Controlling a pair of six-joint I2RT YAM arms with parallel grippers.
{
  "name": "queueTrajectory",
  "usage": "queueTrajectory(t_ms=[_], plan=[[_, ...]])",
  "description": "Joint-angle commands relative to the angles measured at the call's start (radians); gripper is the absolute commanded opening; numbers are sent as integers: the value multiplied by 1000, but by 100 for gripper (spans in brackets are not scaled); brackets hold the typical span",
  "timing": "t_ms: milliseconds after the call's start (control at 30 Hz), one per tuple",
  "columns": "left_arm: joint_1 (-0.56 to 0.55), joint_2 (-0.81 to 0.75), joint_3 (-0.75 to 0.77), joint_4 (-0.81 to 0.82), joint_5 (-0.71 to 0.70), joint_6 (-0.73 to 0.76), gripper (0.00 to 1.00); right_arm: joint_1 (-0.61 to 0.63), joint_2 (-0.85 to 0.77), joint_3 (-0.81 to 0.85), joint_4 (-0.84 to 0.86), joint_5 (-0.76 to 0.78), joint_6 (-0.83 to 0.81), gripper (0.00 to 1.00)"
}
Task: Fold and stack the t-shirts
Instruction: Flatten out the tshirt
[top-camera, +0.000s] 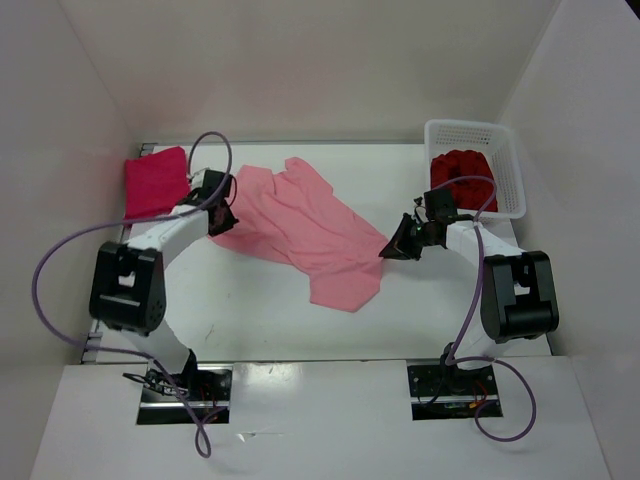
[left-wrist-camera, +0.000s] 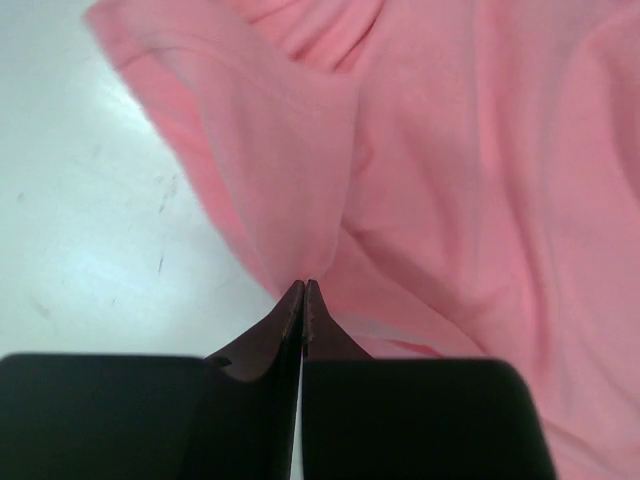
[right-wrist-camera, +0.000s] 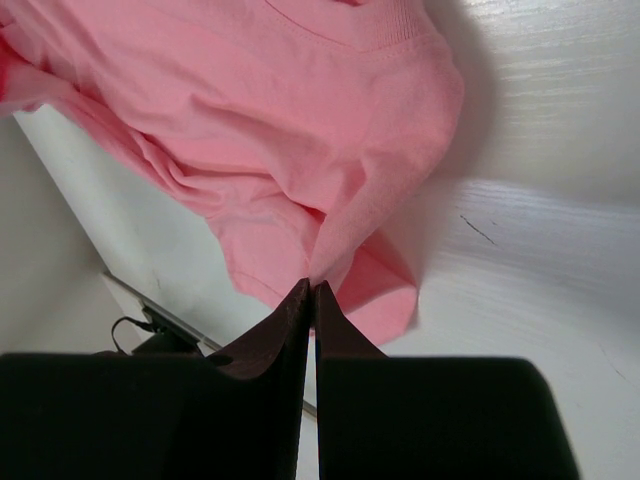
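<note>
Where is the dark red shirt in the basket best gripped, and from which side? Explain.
Pinch a raised fold of the dark red shirt from straight above. The white basket walls off every side, and the bunched cloth offers ridges. The right end effector is nearer.

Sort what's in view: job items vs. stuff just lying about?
Job:
magenta shirt, far left
salmon pink shirt, pinched by left gripper and right gripper
crimson shirt, inside white mesh basket

Lying about:
that basket itself
</note>
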Motion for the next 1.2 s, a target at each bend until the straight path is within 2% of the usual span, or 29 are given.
queueTrajectory(t_ms=[0, 133, 200, 233, 300, 333, 433, 500, 567, 667, 767, 800, 833, 867, 900, 967, 1000, 1133, 1167], plan=[[1, -199, -93, -7, -31, -103, 0, 9, -9, 21, 28, 1, -19, 7], [1, -447, -281, -63, 15, -270, 0, 9, 5, 21, 19, 1, -19, 7], [10, -549, -423, -95, 30, -421, 0, 9, 14, 21, 19, 1, -19, 7], [20, -669, -475, -95, 61, -470, 2, 9, 14, 21, 19, 1, -19, 7], [30, -796, -578, -104, 98, -616, 10, 9, 14, 21, 19, 10, -19, 7], [30, -912, -673, -119, 147, -653, 26, 9, 14, 21, 10, 10, -19, 7], [87, -1113, -758, -196, 176, -695, 53, 9, 23, 31, 10, 10, -19, 7], [122, -1195, -758, -239, 164, -655, 100, 9, 23, 31, 10, 21, -19, 7], [138, -1182, -709, -239, 141, -614, 100, 9, 23, 31, 10, 21, -19, 10], [147, -1042, -636, -151, 123, -494, 100, 9, 23, 22, 10, 21, -19, 10], [147, -864, -537, -26, 123, -324, 99, 9, 23, 21, 19, 21, -19, 10], [147, -764, -507, 0, 123, -286, 93, 9, 34, 21, 19, 21, -19, 10], [147, -710, -446, 55, 123, -202, 79, 9, 43, 21, 19, 10, -19, 10], [147, -656, -407, 65, 123, -174, 39, 9, 43, 21, 19, 10, -19, 10], [126, -546, -367, 74, 123, -140, 31, 9, 54, 21, 28, -1, -19, 10], [96, -383, -283, 68, 101, -40, 30, 9, 54, 21, 28, -1, -19, 10], [54, -340, -213, 68, 87, -3, 38, 9, 63, 31, 28, -1, -19, 10], [-23, -119, -97, 34, 78, 164, 64, 9, 63, 50, 28, -1, -10, 10], [-37, -93, -82, 17, 78, 176, 64, 9, 63, 51, 28, -1, -10, 10]])
